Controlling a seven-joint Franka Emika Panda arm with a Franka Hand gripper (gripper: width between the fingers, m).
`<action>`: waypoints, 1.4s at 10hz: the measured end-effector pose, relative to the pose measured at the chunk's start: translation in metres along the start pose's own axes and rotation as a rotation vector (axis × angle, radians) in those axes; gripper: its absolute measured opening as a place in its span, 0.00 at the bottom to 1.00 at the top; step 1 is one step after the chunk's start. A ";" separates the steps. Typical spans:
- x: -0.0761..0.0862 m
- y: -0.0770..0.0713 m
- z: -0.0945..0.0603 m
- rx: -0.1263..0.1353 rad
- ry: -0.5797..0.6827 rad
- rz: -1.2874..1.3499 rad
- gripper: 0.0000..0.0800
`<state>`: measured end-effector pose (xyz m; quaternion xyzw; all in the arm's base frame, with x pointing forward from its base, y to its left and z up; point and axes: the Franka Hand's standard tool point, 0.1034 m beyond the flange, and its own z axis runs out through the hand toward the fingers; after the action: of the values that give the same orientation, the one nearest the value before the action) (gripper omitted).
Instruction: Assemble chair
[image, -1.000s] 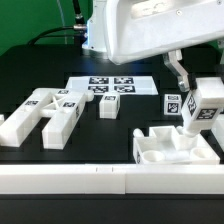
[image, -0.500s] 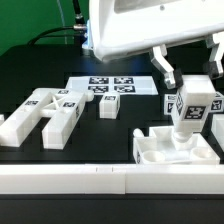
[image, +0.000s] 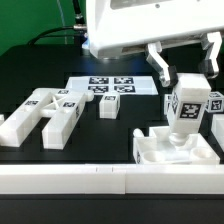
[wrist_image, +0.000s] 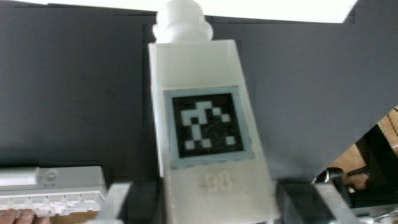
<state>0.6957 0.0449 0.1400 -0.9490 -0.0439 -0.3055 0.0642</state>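
My gripper (image: 190, 78) is shut on a matte white chair bar (image: 189, 108) with a black-and-white tag on its face. It holds the bar upright, the lower end at or just above the slotted seat block (image: 160, 152) at the front of the exterior view's right. In the wrist view the bar (wrist_image: 206, 110) runs away from the gripper (wrist_image: 210, 205), ending in a rounded peg, with a finger (wrist_image: 135, 200) pressed on each side. Whether the peg end sits in a slot is hidden.
Two loose white chair pieces lie on the exterior view's left: a frame of two long bars joined by a crosspiece, and a small cube (image: 110, 106). The marker board (image: 114, 86) lies behind them. A white rail (image: 100, 178) runs along the front.
The gripper and the held bar moved toward the exterior view's left and a little up, now standing over the seat block. The loose pieces have not moved.
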 end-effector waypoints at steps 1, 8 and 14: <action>-0.004 -0.004 -0.001 0.001 0.011 0.004 0.38; -0.013 -0.005 0.001 0.032 0.021 0.090 0.38; -0.042 -0.024 0.001 0.014 0.036 0.102 0.38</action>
<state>0.6597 0.0667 0.1170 -0.9439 0.0034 -0.3185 0.0869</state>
